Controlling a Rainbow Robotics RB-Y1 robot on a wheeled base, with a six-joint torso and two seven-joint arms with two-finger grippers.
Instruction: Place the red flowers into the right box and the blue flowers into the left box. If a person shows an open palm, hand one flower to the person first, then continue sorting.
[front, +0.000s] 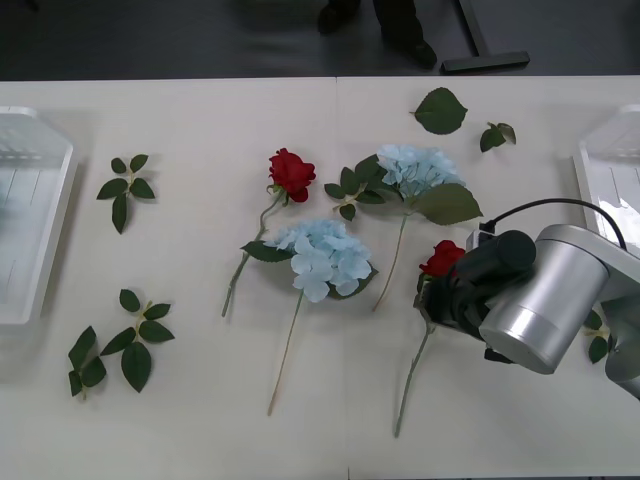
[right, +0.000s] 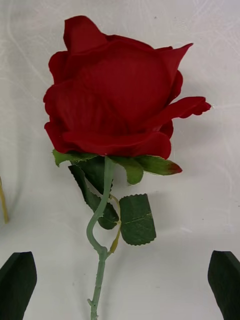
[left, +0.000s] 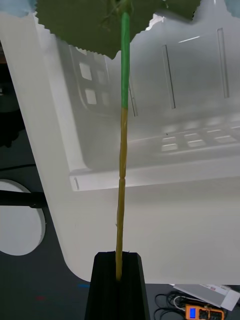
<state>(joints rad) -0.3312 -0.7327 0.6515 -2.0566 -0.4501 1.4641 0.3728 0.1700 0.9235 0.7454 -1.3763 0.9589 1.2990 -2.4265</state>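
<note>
Right hand (right: 120, 285) is positioned low over the tabletop (front: 200, 400), fingers (right: 17, 282) spread apart on either side of the stem of a red rose (right: 117, 92) lying flat beneath it; no contact with the stem. In the front view this rose (front: 441, 259) lies just beside the right arm, near the right box (front: 610, 170). Left hand (left: 118, 285) is closed on a flower stem (left: 121, 190), held above the white left box (left: 150, 165). A second red rose (front: 291, 173) and two blue flowers (front: 322, 258) lie mid-tabletop; loose leaf sprigs (front: 127, 185) lie near the left box (front: 30, 220).
</note>
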